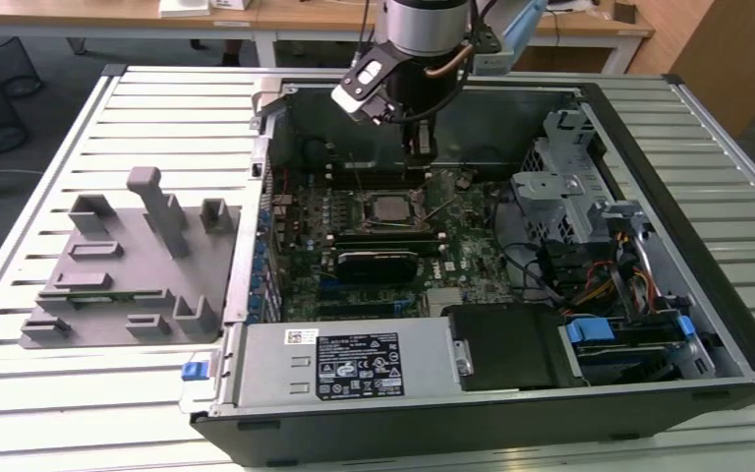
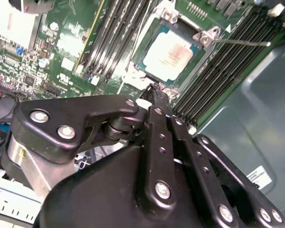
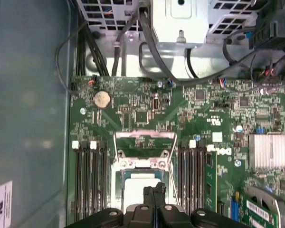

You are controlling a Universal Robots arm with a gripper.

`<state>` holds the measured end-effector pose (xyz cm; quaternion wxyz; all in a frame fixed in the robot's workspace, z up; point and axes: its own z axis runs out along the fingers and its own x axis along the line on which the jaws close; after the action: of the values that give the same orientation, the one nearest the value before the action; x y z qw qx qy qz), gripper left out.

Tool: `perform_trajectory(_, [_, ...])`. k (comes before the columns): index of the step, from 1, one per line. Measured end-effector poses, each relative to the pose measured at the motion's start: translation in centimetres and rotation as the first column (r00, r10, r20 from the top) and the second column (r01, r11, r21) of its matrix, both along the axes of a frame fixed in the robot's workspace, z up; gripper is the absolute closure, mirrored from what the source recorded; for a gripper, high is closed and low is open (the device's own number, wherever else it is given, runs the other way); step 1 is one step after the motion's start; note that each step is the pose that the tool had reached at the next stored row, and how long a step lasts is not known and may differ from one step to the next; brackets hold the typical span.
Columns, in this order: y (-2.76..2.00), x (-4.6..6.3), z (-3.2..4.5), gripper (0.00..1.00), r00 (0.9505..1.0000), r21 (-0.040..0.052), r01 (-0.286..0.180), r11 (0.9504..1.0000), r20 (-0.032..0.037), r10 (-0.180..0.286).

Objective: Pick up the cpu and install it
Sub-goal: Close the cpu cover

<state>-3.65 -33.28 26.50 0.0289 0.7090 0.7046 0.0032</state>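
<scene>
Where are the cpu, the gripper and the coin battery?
cpu [image 2: 169, 56], second wrist view, middle of its silvery top.
gripper [image 3: 154, 190], first wrist view, between its fingertips.
coin battery [image 3: 101, 99], first wrist view, its round face.

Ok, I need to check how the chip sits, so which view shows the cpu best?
The second wrist view: the cpu shows its silvery top unobstructed. In the first wrist view the fingers cover part of it. The exterior view shows it from far off.

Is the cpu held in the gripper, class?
No: the cpu lies flat in the motherboard socket, not in the gripper.
</scene>
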Motion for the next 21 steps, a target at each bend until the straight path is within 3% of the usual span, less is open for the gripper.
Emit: perform_trajectory(21, [0.0, 0.85, -0.01, 0.89, 1.0, 0.0, 0.0, 1.0, -0.0015, 0.0])
